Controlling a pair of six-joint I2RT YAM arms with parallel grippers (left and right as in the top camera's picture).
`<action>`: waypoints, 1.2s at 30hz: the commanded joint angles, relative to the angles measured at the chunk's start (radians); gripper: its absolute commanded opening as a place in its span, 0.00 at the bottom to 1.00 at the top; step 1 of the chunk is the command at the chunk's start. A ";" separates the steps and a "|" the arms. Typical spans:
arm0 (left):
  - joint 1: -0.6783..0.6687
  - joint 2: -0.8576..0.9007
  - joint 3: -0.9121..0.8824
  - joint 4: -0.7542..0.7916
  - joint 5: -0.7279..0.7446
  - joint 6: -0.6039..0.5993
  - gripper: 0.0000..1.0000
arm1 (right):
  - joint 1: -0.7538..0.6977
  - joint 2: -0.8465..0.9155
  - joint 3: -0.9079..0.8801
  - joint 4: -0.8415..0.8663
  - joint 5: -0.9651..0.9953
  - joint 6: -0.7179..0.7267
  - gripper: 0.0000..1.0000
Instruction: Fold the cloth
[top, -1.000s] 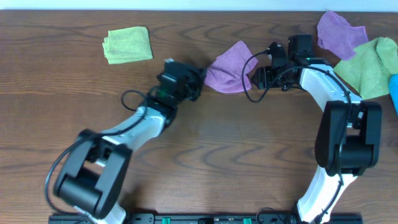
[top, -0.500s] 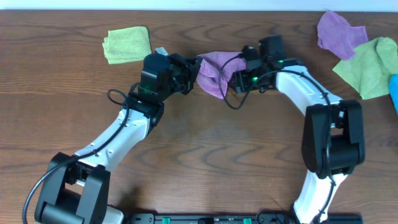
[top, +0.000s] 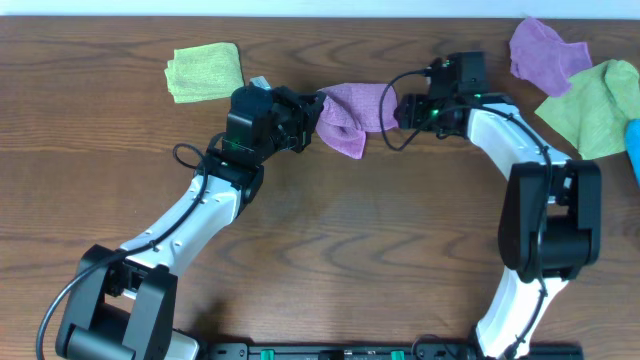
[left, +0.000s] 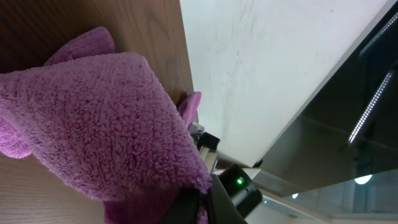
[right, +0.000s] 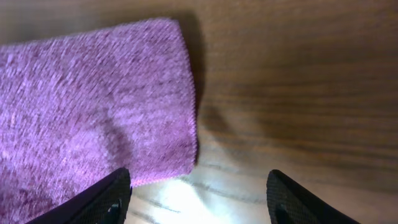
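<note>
Where the cloth (top: 352, 112) lies: toward the far edge of the surface (top: 350, 230), we see it between our two claws, purple and bunched thicker at its left end.
Left claw (top: 312, 118): clenched on the cloth's left end; from its wrist view, the fuzzy pile hangs right in front of the lens.
Right claw (top: 401, 106): released, jaws spread wide, just beside the cloth's right edge; from its wrist view, a corner of the cloth lies flat on the wood by one finger (right: 102, 198).
Other cloths: we spot a folded lime-green cloth (top: 205, 72) far left, and a second purple cloth (top: 545, 50) beside a green cloth (top: 598, 108) far right, well apart from ours.
</note>
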 joint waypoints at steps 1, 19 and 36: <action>0.008 -0.005 0.015 0.001 0.007 0.013 0.06 | 0.003 0.062 0.001 0.018 -0.123 0.045 0.70; 0.008 -0.005 0.015 0.004 -0.009 -0.009 0.06 | 0.011 0.122 0.001 0.031 -0.171 0.068 0.65; 0.008 -0.005 0.015 0.004 -0.008 -0.009 0.06 | 0.024 0.218 0.001 0.100 -0.235 0.083 0.01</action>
